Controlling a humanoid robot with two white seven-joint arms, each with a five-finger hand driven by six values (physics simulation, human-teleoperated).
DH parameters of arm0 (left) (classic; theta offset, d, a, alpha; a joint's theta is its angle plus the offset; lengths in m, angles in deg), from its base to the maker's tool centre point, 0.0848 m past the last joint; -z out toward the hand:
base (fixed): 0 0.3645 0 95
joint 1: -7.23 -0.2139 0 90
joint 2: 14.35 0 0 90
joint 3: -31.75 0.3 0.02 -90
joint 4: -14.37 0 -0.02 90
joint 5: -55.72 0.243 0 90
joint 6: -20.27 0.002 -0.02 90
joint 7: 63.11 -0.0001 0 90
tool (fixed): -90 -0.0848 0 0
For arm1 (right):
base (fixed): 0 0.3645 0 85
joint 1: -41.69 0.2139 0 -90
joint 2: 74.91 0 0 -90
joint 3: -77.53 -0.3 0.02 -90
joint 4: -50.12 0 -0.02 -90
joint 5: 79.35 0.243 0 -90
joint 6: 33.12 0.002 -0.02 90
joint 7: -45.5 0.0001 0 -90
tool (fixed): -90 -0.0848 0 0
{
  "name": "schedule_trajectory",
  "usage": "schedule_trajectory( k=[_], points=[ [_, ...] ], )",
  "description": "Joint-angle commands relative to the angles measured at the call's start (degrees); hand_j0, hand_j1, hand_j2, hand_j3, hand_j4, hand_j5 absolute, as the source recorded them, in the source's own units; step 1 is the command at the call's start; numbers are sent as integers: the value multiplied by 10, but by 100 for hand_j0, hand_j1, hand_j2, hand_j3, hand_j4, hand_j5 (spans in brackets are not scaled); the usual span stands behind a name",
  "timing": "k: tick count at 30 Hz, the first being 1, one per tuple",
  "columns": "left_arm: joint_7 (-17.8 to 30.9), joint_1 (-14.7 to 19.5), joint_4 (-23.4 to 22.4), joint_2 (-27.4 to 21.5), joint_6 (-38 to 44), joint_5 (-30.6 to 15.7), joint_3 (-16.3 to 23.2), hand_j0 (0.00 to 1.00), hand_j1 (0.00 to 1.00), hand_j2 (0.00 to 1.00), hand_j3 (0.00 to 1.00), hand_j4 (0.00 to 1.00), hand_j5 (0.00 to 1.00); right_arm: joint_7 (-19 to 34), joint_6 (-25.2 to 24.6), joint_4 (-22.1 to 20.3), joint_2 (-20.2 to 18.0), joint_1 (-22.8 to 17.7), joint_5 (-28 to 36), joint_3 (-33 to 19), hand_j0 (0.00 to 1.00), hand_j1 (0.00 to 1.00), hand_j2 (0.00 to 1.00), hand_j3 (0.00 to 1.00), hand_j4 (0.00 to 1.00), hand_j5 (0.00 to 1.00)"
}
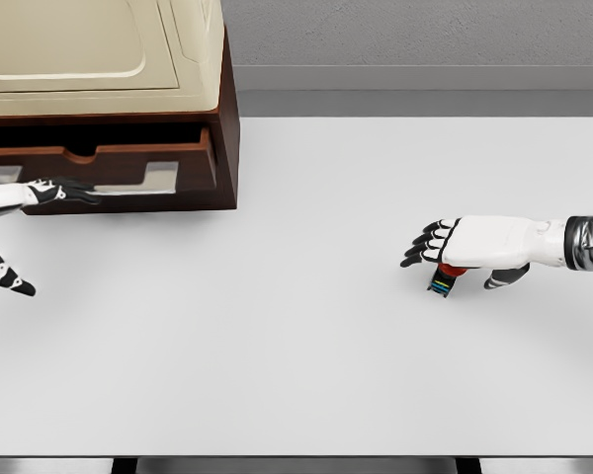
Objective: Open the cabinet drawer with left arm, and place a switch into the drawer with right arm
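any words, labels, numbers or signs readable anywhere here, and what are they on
None can be read in the head view.
Switch under the right hand: red, blue and dark patches, mostly hidden, too small to show any marking.
Cabinet and its drawer, where the left hand rests: plain wood, no label visible.
Cream top of the cabinet: blank.
Table: bare white, no print.

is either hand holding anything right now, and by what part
The left hand has fingers at the drawer front handle slot. The right hand hovers over the switch; a grip cannot be told.
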Motion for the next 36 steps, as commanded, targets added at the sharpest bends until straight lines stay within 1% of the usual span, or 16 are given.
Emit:
schedule_trajectory(
  k=[1, 4, 13, 17, 20, 22, 27, 29, 31, 32, 34, 36],
  points=[
    [-1, 0, -10, -9, -15, 79, 20, 100, 100, 100, 100, 100, 100, 0, -1, 0, -1, 0, 3, 0, 100, 100, 100, 100, 100, 100],
    [10, 0, -9, -13, -25, 79, 27, 100, 100, 100, 100, 100, 100, 0, -1, 0, 0, 0, 3, 0, 100, 100, 100, 100, 100, 100],
    [12, -1, -10, -31, -46, 79, 36, 100, 100, 100, 100, 100, 100, 0, -1, 1, 0, 0, 3, 0, 100, 100, 100, 100, 100, 100],
    [35, -1, -10, -37, -68, 79, 36, 100, 100, 100, 100, 100, 100, 0, -1, 0, 0, 0, 3, 0, 100, 100, 100, 100, 100, 100],
    [35, -5, -10, -44, -78, 79, 36, 100, 100, 100, 100, 100, 100, 0, -1, 1, -1, 0, 3, 0, 100, 100, 100, 100, 100, 100],
    [37, -5, -10, -52, -96, 79, 46, 100, 100, 100, 100, 100, 100, 0, -1, 1, -1, 0, 3, -1, 100, 100, 100, 100, 100, 100],
    [39, -5, -10, -63, -113, 79, 46, 100, 100, 100, 100, 100, 100, 0, -1, 1, -2, 0, 2, -1, 100, 100, 100, 100, 100, 100],
    [39, -5, -10, -66, -123, 79, 47, 100, 100, 100, 100, 100, 100, 0, -1, 1, -2, 0, 2, -1, 97, 97, 97, 97, 97, 97],
    [39, -5, -10, -71, -134, 79, 47, 100, 100, 100, 100, 100, 100, 0, -1, 1, -2, 0, 2, -1, 91, 91, 91, 91, 91, 91],
    [39, -5, -10, -72, -138, 79, 47, 100, 100, 100, 100, 100, 100, 0, -1, 1, -2, 0, 2, -1, 92, 92, 92, 92, 92, 92],
    [39, -5, -9, -75, -140, 79, 47, 100, 100, 100, 100, 100, 100, 0, -1, 0, -2, 0, 2, -1, 100, 100, 100, 100, 100, 100],
    [39, -5, -9, -78, -148, 79, 47, 100, 100, 100, 100, 100, 100, 0, -1, 0, -1, 0, 2, -1, 100, 100, 100, 100, 100, 100]
  ],
)
